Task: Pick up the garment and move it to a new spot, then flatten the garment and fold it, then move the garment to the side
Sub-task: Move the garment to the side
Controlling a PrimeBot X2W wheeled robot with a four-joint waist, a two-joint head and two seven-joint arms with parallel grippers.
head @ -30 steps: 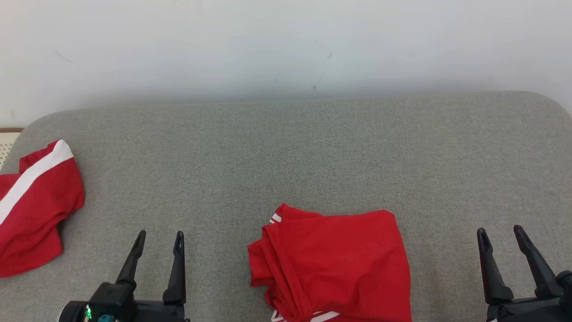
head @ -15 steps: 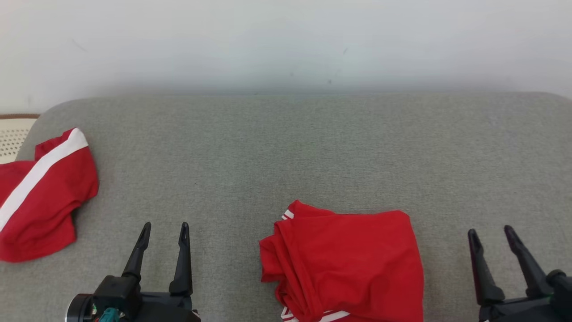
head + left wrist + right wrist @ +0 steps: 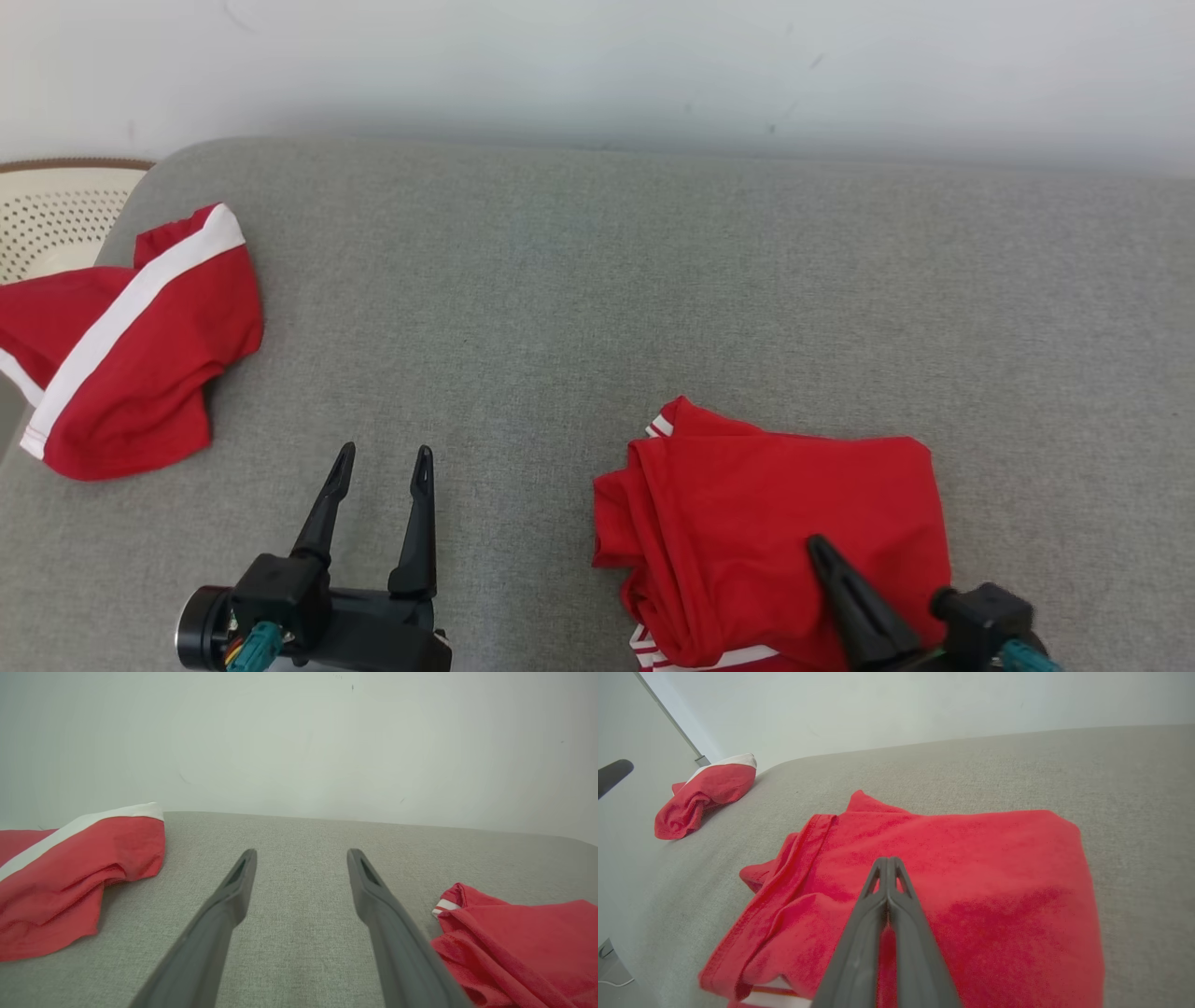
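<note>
Nearest the camera, at the lower right of the head view, the right gripper has its two dark fingers pressed tightly together, and no cloth can be seen between them. Its tip lies over the near part of a folded red garment; whether it touches the cloth cannot be told. In the right wrist view the closed gripper points across the middle of the garment, which has white trim at its near edge. At the lower left, the left gripper is spread open and empty above bare grey cushion, well apart from the folded garment on its right. The left wrist view shows the open gripper with the garment at the lower right. Farther off, at the cushion's left edge, lies a second garment, crumpled, red with a white stripe. Beyond it stands a pale perforated basket, and a plain white wall runs behind the cushion.
</note>
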